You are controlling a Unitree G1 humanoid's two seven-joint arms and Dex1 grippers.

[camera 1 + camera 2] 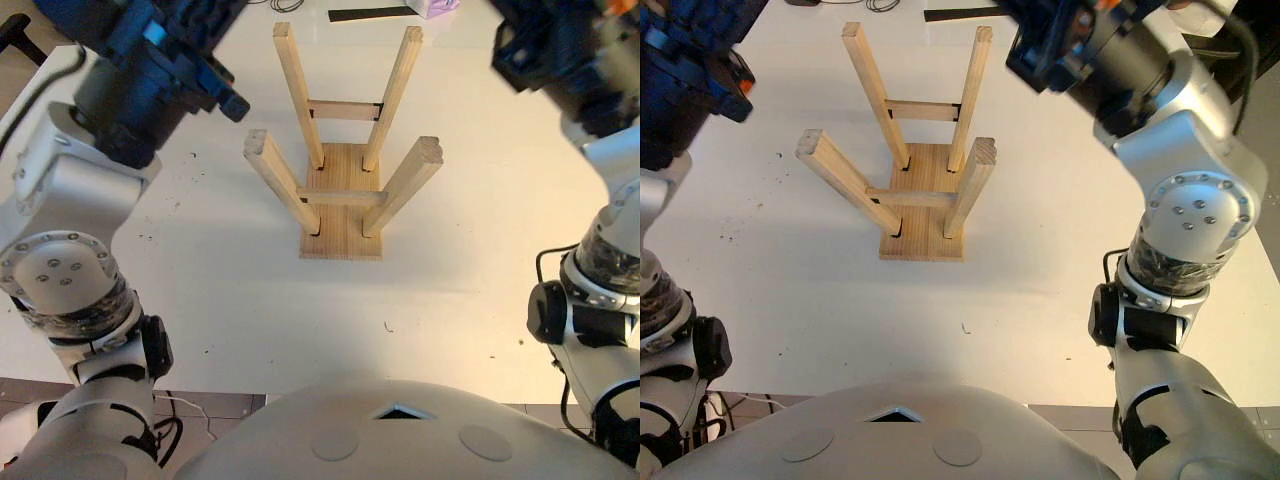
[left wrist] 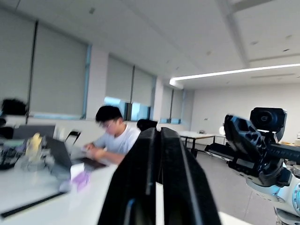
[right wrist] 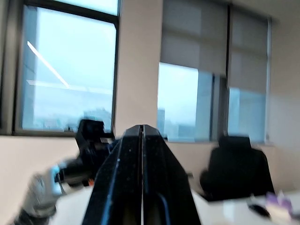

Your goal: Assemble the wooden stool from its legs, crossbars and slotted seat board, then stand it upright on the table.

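On the table (image 1: 450,300), the stool (image 1: 340,195) rests seat-down between left gripper (image 2: 157,136) and right gripper (image 3: 142,131), both raised clear, fingers pressed together

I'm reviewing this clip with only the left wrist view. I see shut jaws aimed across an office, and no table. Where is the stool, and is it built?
Observer: The stool is assembled and sits on the table. Nothing touches it.
Operator: Standing upright?
Observer: No, it is upside down. The seat board lies flat on the table and the four legs point up.
Operator: Both crossbars in?
Observer: Yes, the crossbars are in place, one joining the far pair of legs and one the near pair.
Operator: And the right gripper?
Observer: The right gripper is raised above the table with its jaws shut, holding nothing.
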